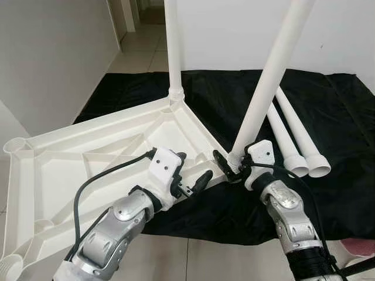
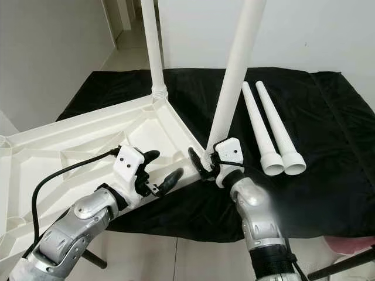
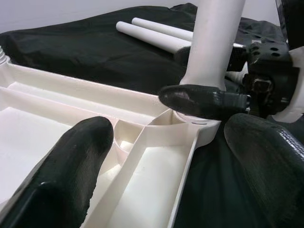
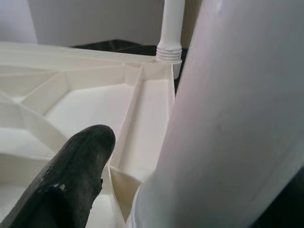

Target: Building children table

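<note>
Cross-threading, above all. Right jaws open around the threaded foot of the tilted leg, right at the near corner socket of the upturned tabletop. Leans visibly toward the robot's right while the far leg stands straight in its own corner. Turned at that slant, probably bites crooked, jams partway, or chews the plastic thread. Needs righting before any twist.

Slip, next. Would grasp low on a long smooth tube, so little leverage over the top; likely to swing or topple out of the socket if the hold loosens mid-turn, and could strike the two spare legs lying side by side on the black cloth just beside.

Shift of the tabletop, third. Lies upside down, partly on the cloth, partly out over the tiled floor, with nothing pinning it. Left jaws released, fingers spread either side of the rim near the same corner, gripping nothing. Without a firm brace there, may spin or slide with the leg instead of taking the thread.

Crowding, too: both sets of jaws close together at one corner, risking a knock between fingers.
</note>
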Available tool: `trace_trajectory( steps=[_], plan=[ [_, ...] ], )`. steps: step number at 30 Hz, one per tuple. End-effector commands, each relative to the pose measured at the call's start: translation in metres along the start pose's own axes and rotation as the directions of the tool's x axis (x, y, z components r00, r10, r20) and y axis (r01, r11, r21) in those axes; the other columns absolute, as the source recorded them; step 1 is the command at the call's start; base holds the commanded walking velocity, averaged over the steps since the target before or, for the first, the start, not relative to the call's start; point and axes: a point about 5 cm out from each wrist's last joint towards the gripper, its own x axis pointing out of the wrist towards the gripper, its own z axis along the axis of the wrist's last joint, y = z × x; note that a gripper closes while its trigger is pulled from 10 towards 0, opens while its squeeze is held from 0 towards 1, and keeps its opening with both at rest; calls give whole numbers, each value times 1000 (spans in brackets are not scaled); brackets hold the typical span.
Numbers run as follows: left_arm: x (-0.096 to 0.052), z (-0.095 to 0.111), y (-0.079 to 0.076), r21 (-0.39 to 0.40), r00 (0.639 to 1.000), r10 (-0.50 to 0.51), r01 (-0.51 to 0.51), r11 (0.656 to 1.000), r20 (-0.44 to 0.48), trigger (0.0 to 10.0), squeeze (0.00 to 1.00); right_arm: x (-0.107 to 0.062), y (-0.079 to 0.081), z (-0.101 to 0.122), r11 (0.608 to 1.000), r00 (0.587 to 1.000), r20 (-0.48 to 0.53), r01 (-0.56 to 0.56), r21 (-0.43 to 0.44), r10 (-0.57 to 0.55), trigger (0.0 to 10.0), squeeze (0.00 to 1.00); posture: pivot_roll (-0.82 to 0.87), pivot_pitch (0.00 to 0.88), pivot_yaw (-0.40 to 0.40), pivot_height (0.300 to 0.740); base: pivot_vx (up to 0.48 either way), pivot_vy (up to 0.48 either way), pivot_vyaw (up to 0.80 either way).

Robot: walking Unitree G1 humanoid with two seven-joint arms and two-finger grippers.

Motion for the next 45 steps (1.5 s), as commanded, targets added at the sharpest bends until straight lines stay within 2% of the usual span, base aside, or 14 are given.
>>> trace_trajectory(
  steps=[1,2,11,12,22,28,34,36,42,45],
  plan=[
    [-1,-1,-2,17,996,-86,87,996,-5,10000,0,-1,-1,-6,1000,1000,-14,-18,9,18,3686,0,-45,28,57,740,0,0,0],
    [-1,0,-1,16,997,-80,81,997,-3,10000,0,-3,-3,-10,1000,1000,-27,-14,12,15,0,0,-41,34,54,740,0,0,0],
    [-3,-1,-2,15,997,-78,78,997,-5,10000,0,-7,-5,-18,1000,999,-47,-7,29,9,78,0,-43,40,57,740,0,0,0],
    [-3,-1,-2,14,997,-77,77,997,-5,10000,0,-9,-5,-19,999,999,-50,-2,37,4,10000,0,-43,43,58,740,0,0,0],
    [-4,-1,-2,11,997,-76,76,997,-9,10000,0,-13,-3,-25,995,994,-87,68,67,-62,10000,0,-46,50,58,740,0,0,0],
    [-3,-1,-2,10,997,-77,77,997,-8,10000,0,-12,4,-28,972,966,-150,223,78,-210,10000,0,-50,53,59,740,0,0,0],
    [-3,-1,-2,9,997,-78,78,997,-9,10000,0,-13,8,-27,956,950,-169,280,86,-263,10000,0,-52,54,62,740,0,0,0],
    [-3,-1,-2,7,997,-80,80,997,-10,10000,0,-13,21,-26,932,926,-197,347,107,-322,10000,0,-50,58,66,740,0,0,0],
    [-3,0,0,9,997,-78,78,997,-10,10000,0,-8,36,-23,905,900,-232,405,130,-370,10000,0,-47,59,65,740,0,0,0],
    [-3,0,-1,7,997,-76,76,997,-9,10000,0,-3,44,-19,918,907,-218,387,87,-361,10000,0,-47,59,65,740,0,0,0]
  ],
)
